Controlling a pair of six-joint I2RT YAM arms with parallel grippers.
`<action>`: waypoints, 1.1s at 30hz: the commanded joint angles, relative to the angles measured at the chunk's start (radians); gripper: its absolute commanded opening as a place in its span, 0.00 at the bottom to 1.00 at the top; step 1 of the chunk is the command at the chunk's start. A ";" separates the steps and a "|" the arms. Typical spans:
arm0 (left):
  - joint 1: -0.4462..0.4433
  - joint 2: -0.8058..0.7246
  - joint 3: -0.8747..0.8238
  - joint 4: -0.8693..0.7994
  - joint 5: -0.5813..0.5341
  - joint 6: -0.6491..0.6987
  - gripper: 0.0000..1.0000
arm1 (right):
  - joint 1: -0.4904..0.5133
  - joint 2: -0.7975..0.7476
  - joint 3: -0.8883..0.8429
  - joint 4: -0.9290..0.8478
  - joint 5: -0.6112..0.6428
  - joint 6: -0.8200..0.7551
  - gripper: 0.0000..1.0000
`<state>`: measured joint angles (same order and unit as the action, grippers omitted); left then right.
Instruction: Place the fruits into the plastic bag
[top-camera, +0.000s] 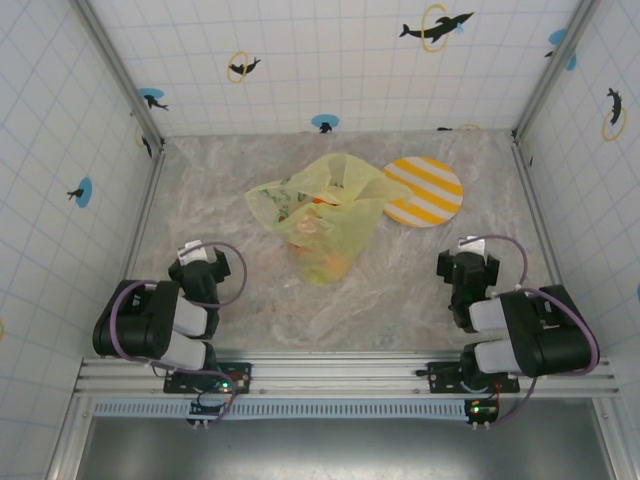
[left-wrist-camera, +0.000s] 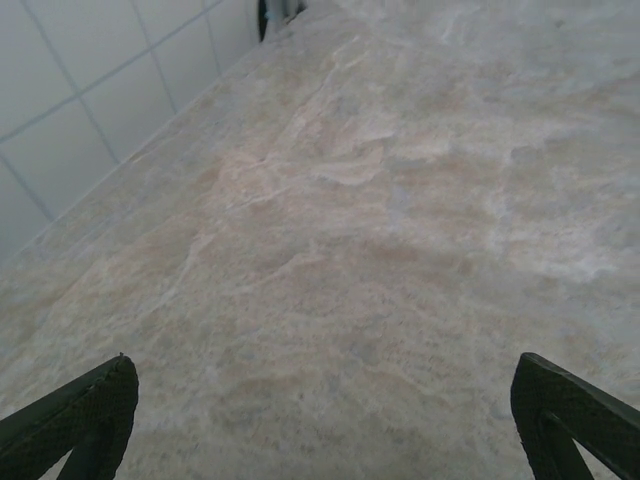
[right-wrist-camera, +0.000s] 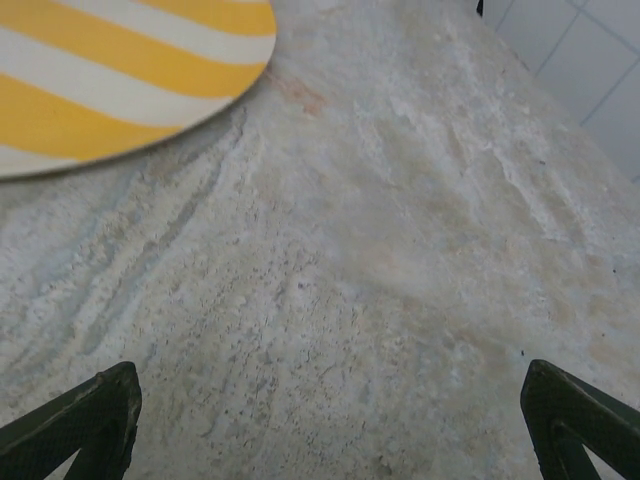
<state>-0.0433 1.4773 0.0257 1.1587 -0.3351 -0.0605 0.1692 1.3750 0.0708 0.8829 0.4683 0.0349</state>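
Note:
The yellow-green plastic bag (top-camera: 322, 215) lies crumpled in the middle of the table. Through its thin skin I make out orange and red fruits (top-camera: 325, 205) inside it. My left gripper (top-camera: 197, 256) rests near the table's front left, well short of the bag. Its fingers stand wide apart over bare marble (left-wrist-camera: 330, 410), open, holding nothing. My right gripper (top-camera: 472, 250) sits at the front right, just below the plate. It is open too, with only tabletop between its fingertips (right-wrist-camera: 330, 420).
A round yellow-and-white striped plate (top-camera: 424, 190) lies beside the bag on its right; its rim (right-wrist-camera: 120, 90) shows at the top left of the right wrist view. Tiled walls (left-wrist-camera: 90, 90) close the table on three sides.

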 joint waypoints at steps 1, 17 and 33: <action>0.045 0.070 -0.051 0.253 0.204 -0.007 0.97 | -0.059 0.037 -0.062 0.272 -0.141 0.026 1.00; 0.049 0.038 -0.030 0.133 0.234 -0.001 0.98 | -0.108 0.142 -0.086 0.401 -0.219 0.057 1.00; 0.049 0.036 -0.029 0.132 0.234 -0.001 0.98 | -0.099 0.139 -0.083 0.389 -0.209 0.051 1.00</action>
<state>-0.0036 1.5146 0.0071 1.2629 -0.1188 -0.0601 0.0654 1.5200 0.0097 1.2232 0.2527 0.0887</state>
